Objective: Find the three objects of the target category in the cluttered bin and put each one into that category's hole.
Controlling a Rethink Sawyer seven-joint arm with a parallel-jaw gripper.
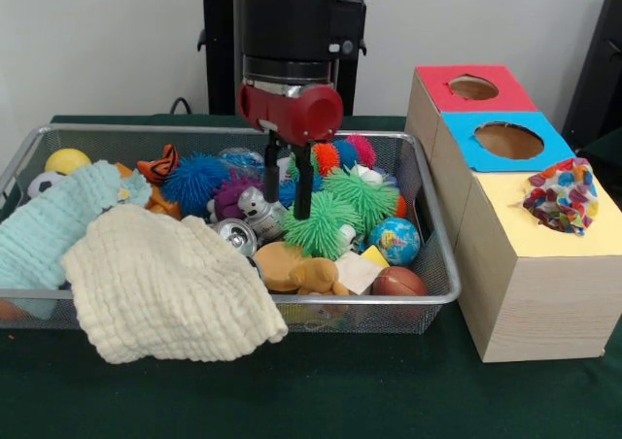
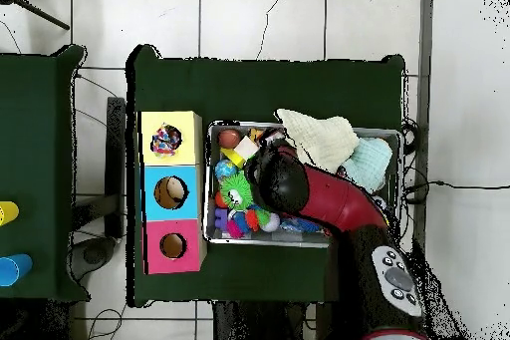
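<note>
The target category is not named, but a multicoloured dotted cloth [image 1: 562, 196] already sits in the hole of the yellow-topped box [image 1: 544, 293], so cloths are a fair guess. In the wire bin [image 1: 428, 293] the nearest things are the green spiky ball [image 1: 326, 227] at the centre, a second green one [image 1: 364, 194] at its 1 o'clock, and a blue spiky ball [image 1: 194, 182] toward 10 o'clock. A globe ball [image 1: 395, 240] lies at 3 o'clock of the first green ball, a brown ball [image 1: 398, 282] at 5 o'clock, and a metal can [image 1: 236, 235] at 9 o'clock.

The gripper [image 1: 288, 182] hangs over the bin's middle, its two dark fingers [image 1: 302, 182] parted and empty, their tips just at the upper left edge of the green spiky ball. In my judgement this is the reach-and-pick step for the next object. The next move calls for centring over the chosen cloth, lowering and closing, then carrying it toward 3 o'clock to the boxes.

A cream cloth [image 1: 165, 288] drapes over the bin's near rim at 7 o'clock, with a pale blue cloth [image 1: 49, 227] beside it; both may hide further items. The blue-topped box [image 1: 507, 141] and the red-topped box [image 1: 472, 88] stand beyond the yellow one, their holes empty.
</note>
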